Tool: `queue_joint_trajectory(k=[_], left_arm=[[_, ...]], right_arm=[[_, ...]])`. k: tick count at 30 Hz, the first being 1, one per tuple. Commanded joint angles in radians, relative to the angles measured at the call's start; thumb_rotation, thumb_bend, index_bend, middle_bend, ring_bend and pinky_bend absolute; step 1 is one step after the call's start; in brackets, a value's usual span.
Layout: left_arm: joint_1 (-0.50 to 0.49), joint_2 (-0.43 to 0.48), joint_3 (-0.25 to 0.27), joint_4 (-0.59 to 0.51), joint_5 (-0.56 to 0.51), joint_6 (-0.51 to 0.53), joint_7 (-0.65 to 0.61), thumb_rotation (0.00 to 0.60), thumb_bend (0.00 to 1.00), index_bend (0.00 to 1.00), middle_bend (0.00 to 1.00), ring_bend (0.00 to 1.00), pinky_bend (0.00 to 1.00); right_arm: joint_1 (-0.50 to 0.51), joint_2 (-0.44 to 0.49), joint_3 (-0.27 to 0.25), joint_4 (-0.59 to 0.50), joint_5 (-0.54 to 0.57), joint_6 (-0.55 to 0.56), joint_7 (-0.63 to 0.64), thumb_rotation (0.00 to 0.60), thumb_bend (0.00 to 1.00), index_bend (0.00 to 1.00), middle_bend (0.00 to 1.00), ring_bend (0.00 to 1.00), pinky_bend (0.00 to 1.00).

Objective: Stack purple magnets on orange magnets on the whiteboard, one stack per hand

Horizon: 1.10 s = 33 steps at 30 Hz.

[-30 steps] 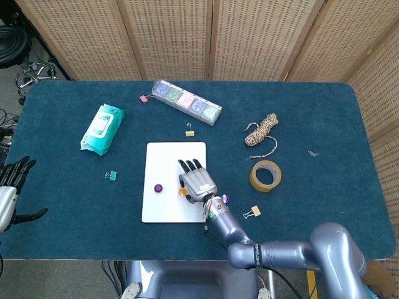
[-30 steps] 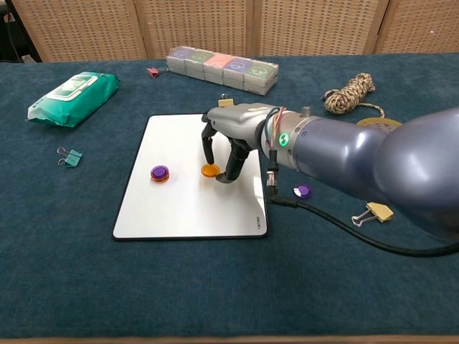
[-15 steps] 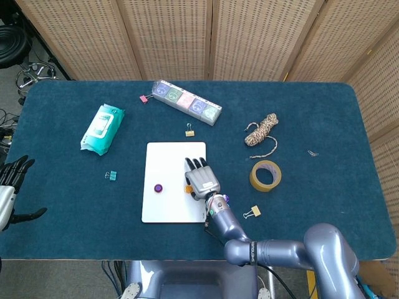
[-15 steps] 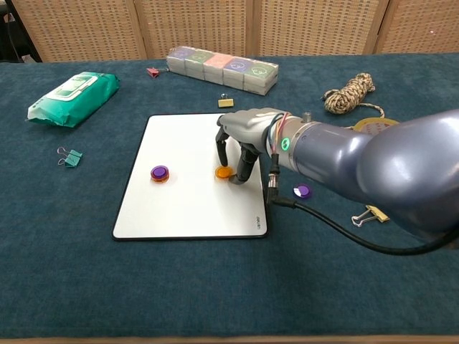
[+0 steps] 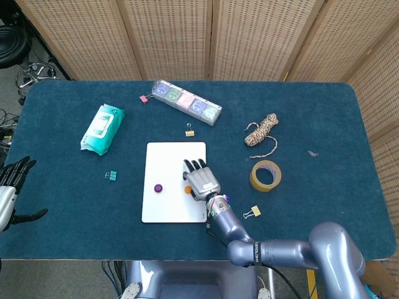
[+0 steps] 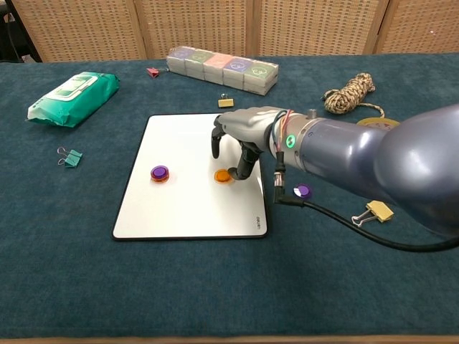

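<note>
I'm holding the right hand (image 6: 240,140) over the right half of the whiteboard (image 6: 172,208), fingers curled down. One fingertip is at or touching the right edge of the lone orange magnet (image 6: 223,175); contact isn't resolvable from either view. Nothing is in the grasp as far as I can see.

The orange magnet is lying flat on the board, bare, no purple on it. The loose purple magnet (image 6: 303,190) is sitting off the board on the blue cloth (image 6: 215,287), just right of the board's edge and just behind the arm's cable. That's my next pick, I think.

The left stack (image 6: 159,173), purple on orange, is already standing on the left half of the board, well apart from my hand.

The left hand (image 5: 11,187) is parked off the table's left edge, fingers spread, holding nothing.

For this step I'm judging: lift clear of the orange without dragging it, since it slides easily on the smooth board. Then I'm reaching right, pinching the purple magnet by its rim, avoiding the cable. Come down centred; magnets will likely snap together, so release late and straight up.
</note>
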<state>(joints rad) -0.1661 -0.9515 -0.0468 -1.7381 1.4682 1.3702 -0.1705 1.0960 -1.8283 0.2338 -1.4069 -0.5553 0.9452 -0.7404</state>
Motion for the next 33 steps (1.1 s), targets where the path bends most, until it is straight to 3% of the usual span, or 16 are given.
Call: queue_joint_trajectory(k=[1,5,8,15,28,33], left_arm=[[-0.001,0.001,0.0,0.001,0.0,-0.003,-0.001,0.6,0.07,0.0,0.0,0.0,0.0],[-0.002,0.002,0.001,0.001,0.001,-0.005,-0.002,0.6,0.07,0.0,0.0,0.0,0.0],[-0.001,0.003,0.003,-0.001,0.004,-0.004,-0.004,0.6,0.07,0.0,0.0,0.0,0.0],[0.003,0.003,0.007,-0.003,0.013,0.003,0.005,0.6,0.07,0.0,0.0,0.0,0.0],[0.005,0.007,0.008,-0.004,0.016,0.006,-0.01,0.6,0.07,0.0,0.0,0.0,0.0],[0.003,0.007,0.01,-0.003,0.018,0.002,-0.009,0.6,0.08,0.0,0.0,0.0,0.0]], right_arm=[[-0.015,0.043,-0.014,-0.063,-0.023,0.033,-0.01,0.6,0.48,0.28,0.0,0.0,0.0],[-0.057,0.115,-0.047,-0.166,-0.069,0.086,-0.006,0.6,0.46,0.26,0.0,0.0,0.0],[-0.101,0.168,-0.084,-0.233,-0.122,0.132,0.009,0.6,0.38,0.28,0.0,0.0,0.0],[-0.176,0.217,-0.141,-0.273,-0.177,0.166,0.056,0.6,0.22,0.31,0.0,0.0,0.0],[-0.208,0.162,-0.141,-0.208,-0.172,0.149,0.059,0.6,0.22,0.35,0.0,0.0,0.0],[-0.223,0.155,-0.145,-0.187,-0.158,0.14,0.058,0.6,0.26,0.37,0.0,0.0,0.0]])
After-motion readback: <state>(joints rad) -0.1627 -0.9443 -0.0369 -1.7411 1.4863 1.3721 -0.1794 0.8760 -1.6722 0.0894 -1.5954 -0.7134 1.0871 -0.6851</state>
